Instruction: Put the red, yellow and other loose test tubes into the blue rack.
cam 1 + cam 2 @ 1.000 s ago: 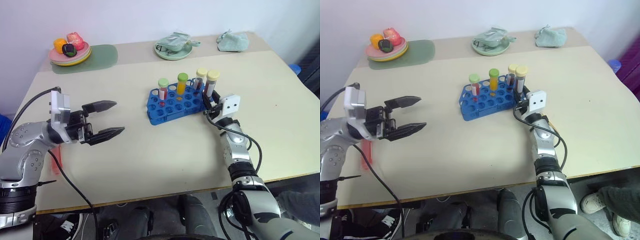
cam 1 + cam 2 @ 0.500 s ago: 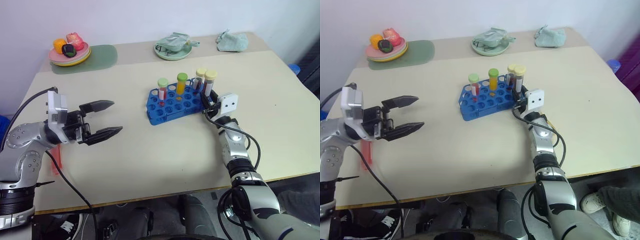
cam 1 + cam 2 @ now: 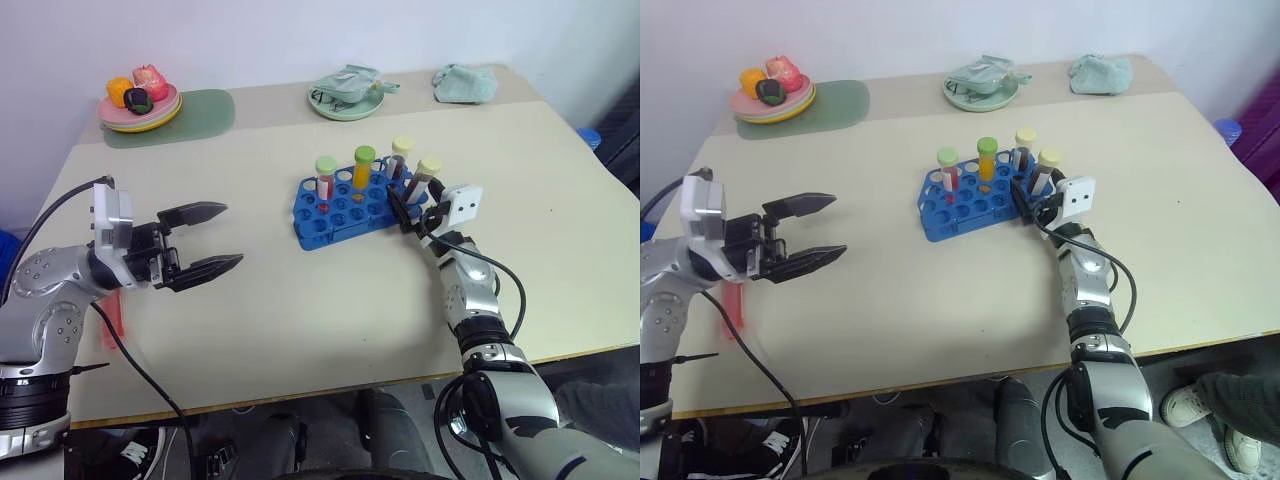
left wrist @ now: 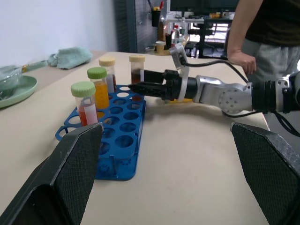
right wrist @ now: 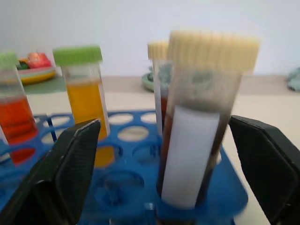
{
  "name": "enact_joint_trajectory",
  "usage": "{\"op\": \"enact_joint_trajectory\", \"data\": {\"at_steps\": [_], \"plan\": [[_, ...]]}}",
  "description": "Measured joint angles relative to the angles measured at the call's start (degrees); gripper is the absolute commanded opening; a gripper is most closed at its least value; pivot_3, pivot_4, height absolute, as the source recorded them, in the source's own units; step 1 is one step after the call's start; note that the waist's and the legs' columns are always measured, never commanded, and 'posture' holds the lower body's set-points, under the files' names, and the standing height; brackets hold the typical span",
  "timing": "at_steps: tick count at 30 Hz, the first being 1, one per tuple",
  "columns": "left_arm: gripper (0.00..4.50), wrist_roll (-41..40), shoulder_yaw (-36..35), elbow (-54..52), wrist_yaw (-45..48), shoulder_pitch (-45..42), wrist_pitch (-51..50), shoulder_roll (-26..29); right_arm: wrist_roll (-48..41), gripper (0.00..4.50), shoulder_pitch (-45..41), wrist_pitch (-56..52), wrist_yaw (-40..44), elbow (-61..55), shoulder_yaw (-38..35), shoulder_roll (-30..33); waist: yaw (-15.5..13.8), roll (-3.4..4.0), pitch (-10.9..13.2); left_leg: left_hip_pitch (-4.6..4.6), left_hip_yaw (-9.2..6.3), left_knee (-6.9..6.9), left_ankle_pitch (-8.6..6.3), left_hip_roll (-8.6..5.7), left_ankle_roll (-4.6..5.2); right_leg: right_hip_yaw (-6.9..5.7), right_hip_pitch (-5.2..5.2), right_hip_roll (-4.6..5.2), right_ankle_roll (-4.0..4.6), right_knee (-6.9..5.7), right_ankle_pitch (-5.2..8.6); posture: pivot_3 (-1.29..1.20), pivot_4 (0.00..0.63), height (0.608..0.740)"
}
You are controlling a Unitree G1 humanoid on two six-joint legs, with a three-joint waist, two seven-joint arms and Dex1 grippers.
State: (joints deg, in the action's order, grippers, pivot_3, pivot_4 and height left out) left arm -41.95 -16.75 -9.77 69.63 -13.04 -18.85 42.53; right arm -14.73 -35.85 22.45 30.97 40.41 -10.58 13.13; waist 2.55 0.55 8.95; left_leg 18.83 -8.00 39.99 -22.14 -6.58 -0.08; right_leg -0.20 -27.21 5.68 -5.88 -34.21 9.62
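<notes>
The blue rack (image 3: pixel 340 212) stands mid-table with several capped tubes upright in its holes: a red one (image 3: pixel 326 176), a yellow-orange one (image 3: pixel 364 166) and a dark one (image 3: pixel 402 156). A dark red tube with a pale yellow cap (image 3: pixel 427 176) leans in a hole at the rack's right end. My right gripper (image 3: pixel 408 205) is open around it, and its fingers (image 5: pixel 70 168) stand clear of the tube (image 5: pixel 201 117) on either side. My left gripper (image 3: pixel 225 237) hovers open and empty over the table's left part. A red loose tube (image 3: pixel 112 315) lies under my left arm, partly hidden.
At the back stand a plate of toy fruit (image 3: pixel 150 118) beside a green mat (image 3: pixel 205 110), a green dish with a cloth (image 3: pixel 347 95) and another crumpled cloth (image 3: pixel 465 82). A person (image 4: pixel 267 28) stands beyond the table's right side.
My right gripper has opened and let go of the pale-capped dark red tube, which now sits lower and leaning in the rack. My left gripper has stayed where it was.
</notes>
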Motion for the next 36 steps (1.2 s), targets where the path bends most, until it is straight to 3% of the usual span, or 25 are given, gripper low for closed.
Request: {"op": "enact_joint_trajectory", "data": {"at_steps": [5,11,16,19,20,24,27,31,36], "plan": [[4.50,-0.02,0.09,-0.50,-0.27,0.01,-0.01,-0.07,-2.51,4.45,4.48,-8.59,0.99,-13.53,-0.07,3.89,-0.23,0.00,0.00,0.01,-0.02,0.00,0.00,0.00,0.00,0.00,0.00,0.00,0.00,0.01,0.00,0.00,0.150,0.740],[4.50,-0.04,0.30,-0.84,-1.05,-0.49,0.03,-0.85,-9.47,4.45,19.79,-28.14,4.92,-38.69,0.81,12.24,-1.03,0.02,0.01,0.06,0.03,0.02,-0.02,-0.02,0.04,0.03,-0.01,0.02,0.00,0.04,0.00,0.00,0.150,0.740],[4.50,0.05,1.50,-0.51,-0.95,-1.64,0.61,-2.64,-18.14,4.45,23.08,-44.54,7.17,-51.21,-6.42,26.71,-2.19,0.06,0.02,0.01,0.13,0.04,-0.05,-0.03,0.09,0.07,0.07,0.04,0.02,0.09,-0.02,0.00,0.150,0.740],[4.50,0.26,2.91,0.95,0.08,-2.53,1.25,-4.22,-19.14,4.45,23.48,-55.75,11.63,-54.76,-5.25,39.90,-2.69,0.00,-0.01,-0.05,0.15,0.07,-0.07,0.01,0.11,0.06,0.14,0.02,0.02,0.12,-0.02,0.00,0.150,0.740],[4.50,0.29,3.15,1.16,0.30,-2.64,1.62,-4.36,-19.31,4.45,23.09,-58.01,12.49,-54.82,-4.66,41.38,-2.72,-0.03,-0.03,-0.06,0.17,0.06,-0.07,0.05,0.12,0.06,0.16,0.00,0.03,0.15,-0.03,0.00,0.150,0.740],[4.50,1.07,4.37,2.83,1.45,-3.59,2.92,-4.87,-20.12,4.45,17.82,-70.27,17.36,-52.27,1.65,48.58,-2.96,-0.03,-0.02,-0.11,0.27,0.06,-0.09,0.07,0.15,0.07,0.18,0.02,0.03,0.17,-0.03,0.00,0.150,0.740],[4.50,1.37,4.75,2.85,1.25,-3.48,3.29,-5.78,-20.06,4.45,6.79,-80.42,20.00,-48.31,8.25,51.48,-3.05,-0.03,0.00,-0.08,0.32,0.07,-0.10,0.07,0.15,0.08,0.15,0.06,0.05,0.18,-0.04,0.00,0.150,0.740],[4.50,1.37,5.09,1.41,0.79,-2.12,3.47,-6.84,-16.60,4.45,-8.76,-92.82,20.55,-39.37,18.01,51.85,-3.29,-0.07,0.01,0.09,0.28,0.06,-0.10,0.08,0.15,0.05,0.05,0.12,0.05,0.23,-0.04,0.00,0.150,0.740],[4.50,1.37,5.07,0.33,0.07,-0.62,3.49,-6.90,-13.92,4.45,-16.12,-102.54,22.30,-35.50,28.75,51.07,-3.49,-0.09,0.01,0.55,0.18,0.15,-0.09,0.04,0.15,-0.08,-0.29,0.19,0.05,0.24,-0.05,0.00,0.150,0.740]]}}
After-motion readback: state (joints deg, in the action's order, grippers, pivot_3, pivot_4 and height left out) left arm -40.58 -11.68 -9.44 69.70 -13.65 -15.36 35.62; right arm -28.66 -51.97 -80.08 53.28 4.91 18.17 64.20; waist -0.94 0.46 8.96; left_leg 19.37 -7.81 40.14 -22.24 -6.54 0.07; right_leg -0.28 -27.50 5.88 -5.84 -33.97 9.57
